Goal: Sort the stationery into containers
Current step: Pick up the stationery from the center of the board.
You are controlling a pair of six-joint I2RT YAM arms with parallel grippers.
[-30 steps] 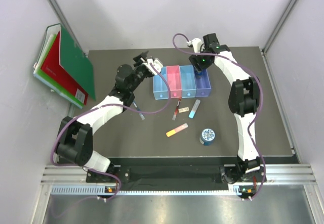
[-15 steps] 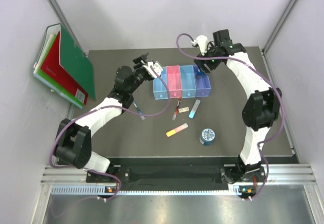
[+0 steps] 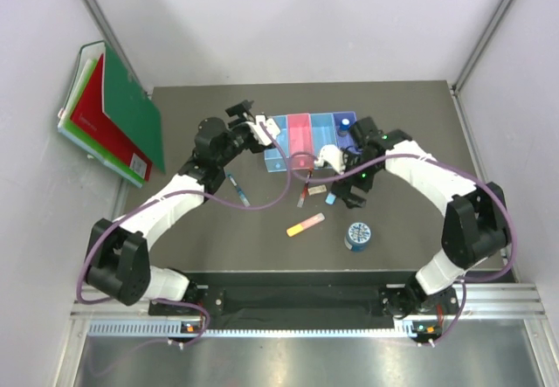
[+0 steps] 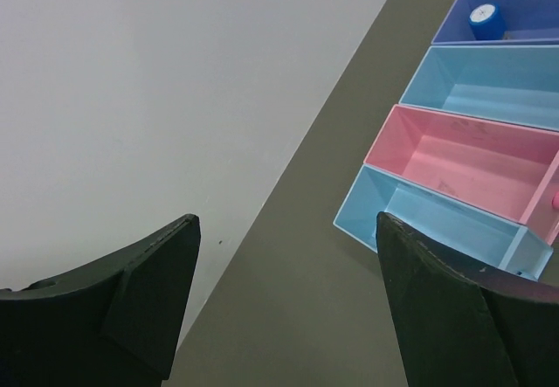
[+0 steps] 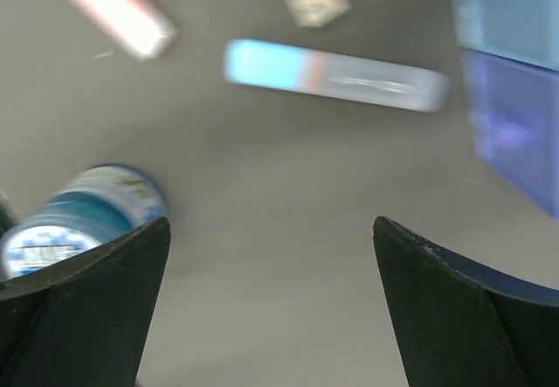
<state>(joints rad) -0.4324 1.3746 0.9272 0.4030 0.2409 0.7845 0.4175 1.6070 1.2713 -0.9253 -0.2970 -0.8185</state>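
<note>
The right gripper (image 5: 271, 225) has left the grey-capped blue bottle (image 4: 483, 20) in the violet-blue bin (image 4: 524, 11) and hangs wide, empty, near the light-blue stick (image 5: 336, 76) (probably next); left gripper (image 4: 286, 221) also wide, empty

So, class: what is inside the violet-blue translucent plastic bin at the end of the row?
One small blue bottle with a pale cap, at one end. The right arm covers the violet-blue bin's near end from above.
</note>
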